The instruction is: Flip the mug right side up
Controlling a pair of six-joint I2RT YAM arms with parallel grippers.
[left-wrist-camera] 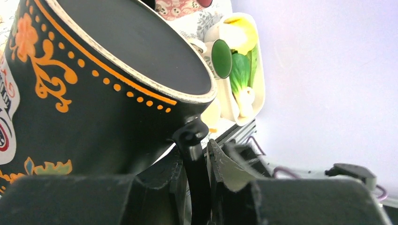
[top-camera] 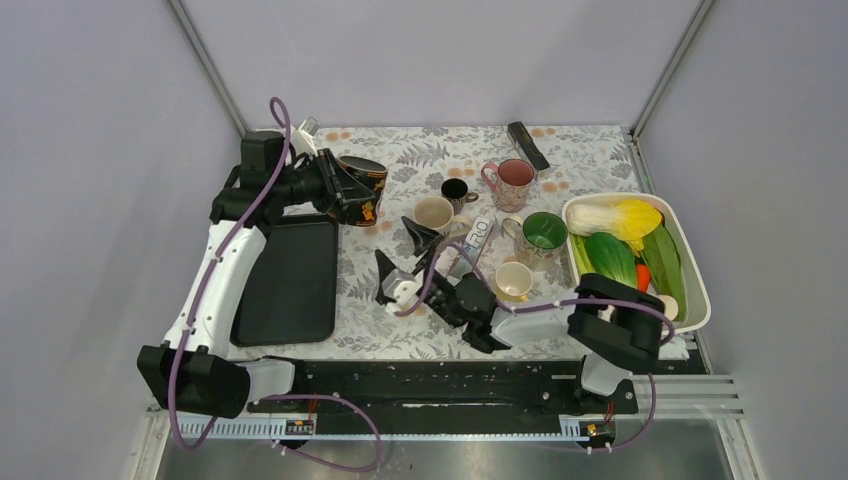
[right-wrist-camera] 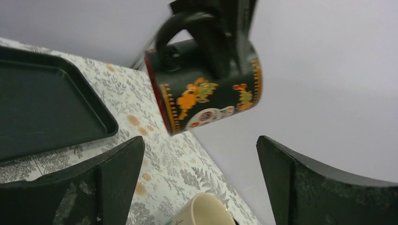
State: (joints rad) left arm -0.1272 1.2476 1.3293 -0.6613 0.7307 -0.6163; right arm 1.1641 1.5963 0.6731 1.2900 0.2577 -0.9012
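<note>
Top external view is showing the right gripper [top-camera: 405, 255] nearest the bases, hanging over the middle of the worktop [top-camera: 400, 160] with its jaws spread wide and nothing between them. It is sitting just short of a cream cup [top-camera: 433, 212], which is also poking into the bottom of the right wrist view. To its left, a black tray [top-camera: 290, 280] is lying flat.

Farther back, the left gripper [top-camera: 335, 190] is pinching the black painted mug [top-camera: 362, 185] by its handle [left-wrist-camera: 192, 140], jaws nearly closed on that thin loop. The mug is hanging in the air beyond the tray's far right corner, clear of the worktop, with its body lying roughly sideways. In the left wrist view a flat dark disc with a pale ring is facing partly towards the camera; I am judging that to be the base, so the turn is looking only partly done.

To finish well, the wrist should be rolling until that disc is facing straight down. Since the hold is on a narrow handle, the mug could be pivoting in the pinch, so a slow roll and a firm squeeze are wise. The patterned patch between tray and cream cup is looking like the safest landing spot. The base should be resting flat there before the jaws are opening, and the right gripper should be staying out of the way.
</note>
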